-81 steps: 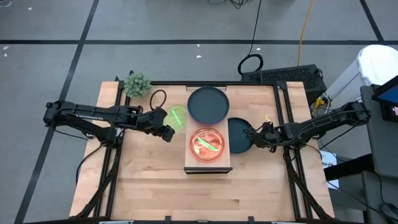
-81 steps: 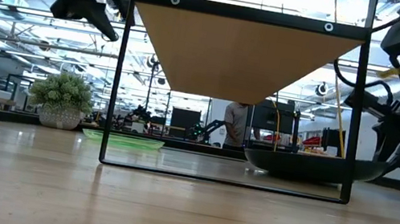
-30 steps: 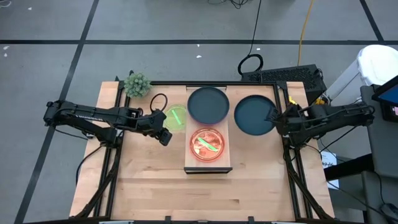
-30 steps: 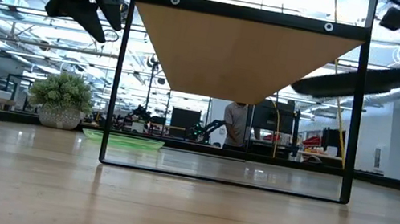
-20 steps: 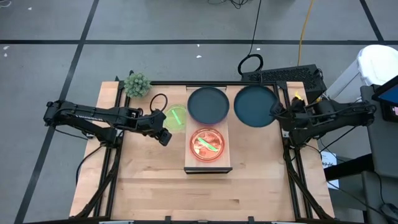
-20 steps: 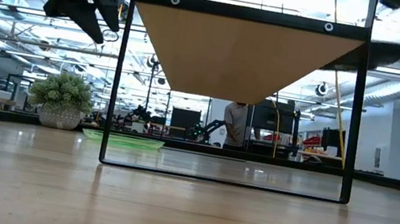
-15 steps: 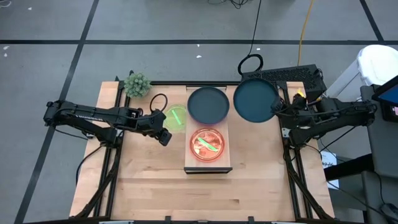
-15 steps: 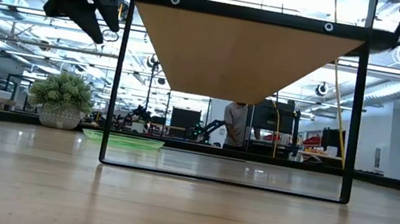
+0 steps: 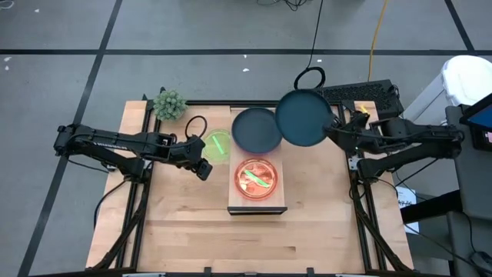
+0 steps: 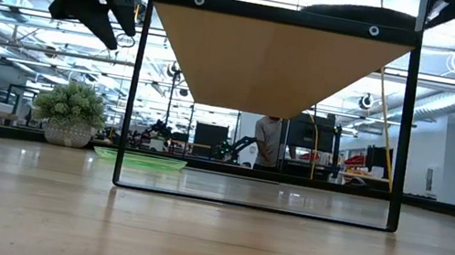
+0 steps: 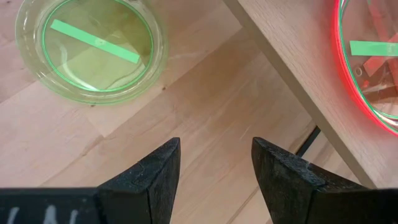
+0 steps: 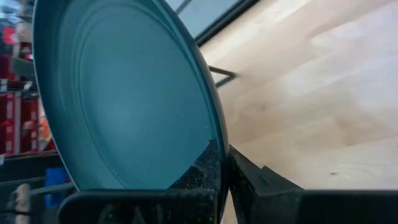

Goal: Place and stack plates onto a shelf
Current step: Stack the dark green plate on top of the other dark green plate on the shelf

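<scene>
Holding a dark teal plate (image 9: 304,118) by its rim, my right gripper (image 9: 332,131) has its fingers clamped on it — I see it raised mostly to the right of the far end of the shelf (image 9: 275,201), overlapping the teal plate (image 9: 254,129) lying there. My left gripper (image 11: 214,158) hovers, fingers apart, near the green plate (image 9: 218,145) — pink plate (image 9: 257,178) on the shelf.
</scene>
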Tool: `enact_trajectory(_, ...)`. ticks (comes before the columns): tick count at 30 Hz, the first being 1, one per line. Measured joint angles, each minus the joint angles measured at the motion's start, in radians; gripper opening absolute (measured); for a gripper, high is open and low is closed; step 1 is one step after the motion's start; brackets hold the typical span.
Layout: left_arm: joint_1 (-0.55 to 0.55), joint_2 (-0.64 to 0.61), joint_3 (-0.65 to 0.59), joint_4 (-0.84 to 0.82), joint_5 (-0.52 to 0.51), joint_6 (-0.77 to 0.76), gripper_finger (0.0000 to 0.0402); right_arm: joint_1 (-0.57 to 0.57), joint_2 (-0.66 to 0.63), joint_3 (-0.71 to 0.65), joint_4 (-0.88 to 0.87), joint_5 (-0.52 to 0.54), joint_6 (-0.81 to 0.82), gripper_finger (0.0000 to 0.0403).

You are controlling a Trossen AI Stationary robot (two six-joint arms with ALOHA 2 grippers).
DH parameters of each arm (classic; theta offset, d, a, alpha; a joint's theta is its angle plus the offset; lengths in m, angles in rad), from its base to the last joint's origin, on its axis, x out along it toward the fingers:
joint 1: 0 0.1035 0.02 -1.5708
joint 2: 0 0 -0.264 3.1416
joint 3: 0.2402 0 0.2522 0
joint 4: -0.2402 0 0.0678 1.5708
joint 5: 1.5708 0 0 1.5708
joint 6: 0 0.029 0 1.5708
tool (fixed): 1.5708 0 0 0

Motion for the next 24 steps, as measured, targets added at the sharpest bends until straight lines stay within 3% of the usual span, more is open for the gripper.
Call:
enact_trajectory(5,0.000,0.000,0.000,0.000,0.000,0.000,0.0202,-0.054,0.021,0.000,0.146,-0.007,-0.102,0.0000)
enact_trajectory(24,-0.034,0.000,0.000,0.002,-0.005,-0.046,0.0202,-0.338,0.191,0.000,0.622,-0.311,-0.472,0.0000)
